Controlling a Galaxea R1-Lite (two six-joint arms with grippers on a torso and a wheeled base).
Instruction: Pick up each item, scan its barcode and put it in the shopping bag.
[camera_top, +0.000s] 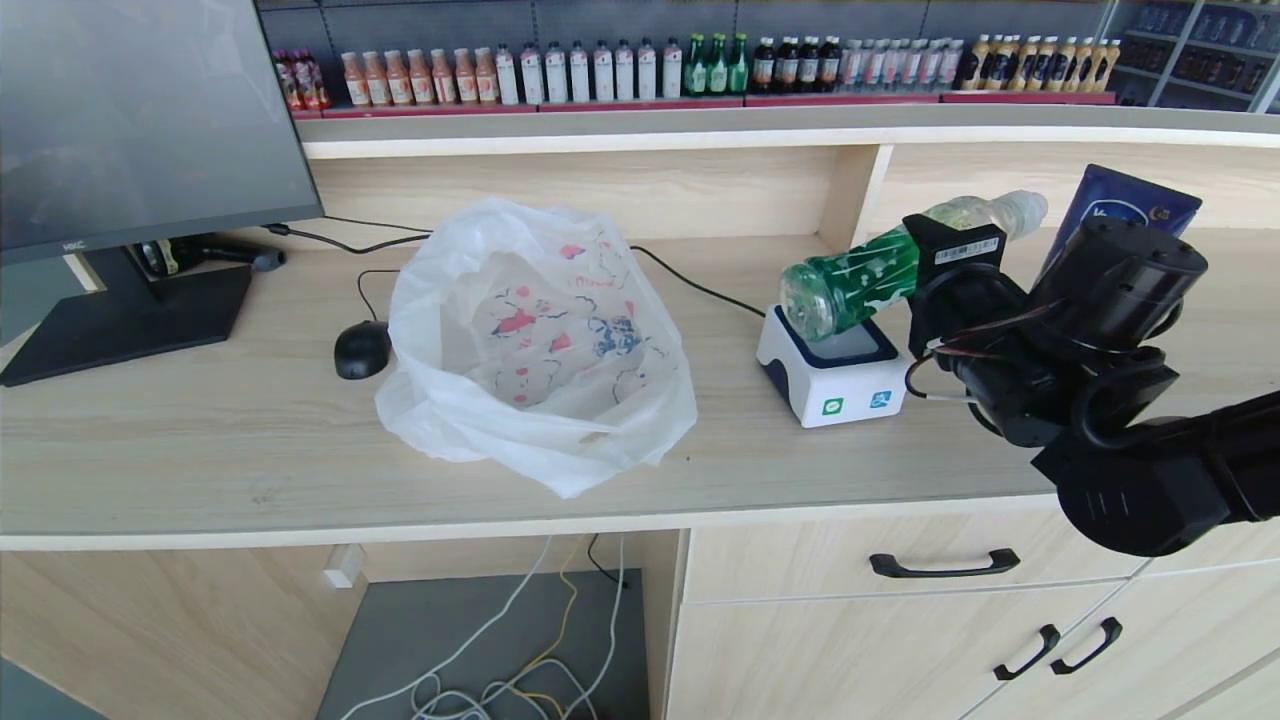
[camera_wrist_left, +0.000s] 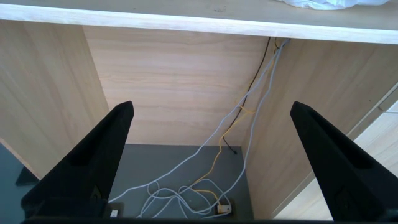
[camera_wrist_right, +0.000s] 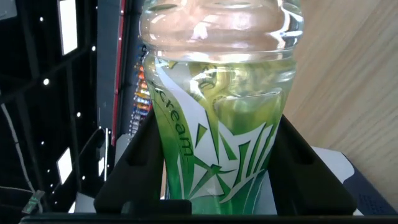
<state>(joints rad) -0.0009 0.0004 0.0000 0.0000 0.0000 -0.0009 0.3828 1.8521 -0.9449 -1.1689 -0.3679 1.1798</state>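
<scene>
Scanning step: the right gripper (camera_top: 938, 255), its fingers pinching the bottle (camera_top: 855, 278), holds it over the scanner (camera_top: 835, 385); next comes a carry across to the shopping bag (camera_top: 540, 340).

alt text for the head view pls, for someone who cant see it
The right gripper holds a green-labelled bottle on its side, base over the white scanner on a wooden counter. An open white shopping bag sits to the scanner's left, with a black mouse and a monitor beyond it.

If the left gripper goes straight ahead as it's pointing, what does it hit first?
Left gripper, open, aims under the counter: probably the hanging cables, then the wooden back panel; depth unclear.
</scene>
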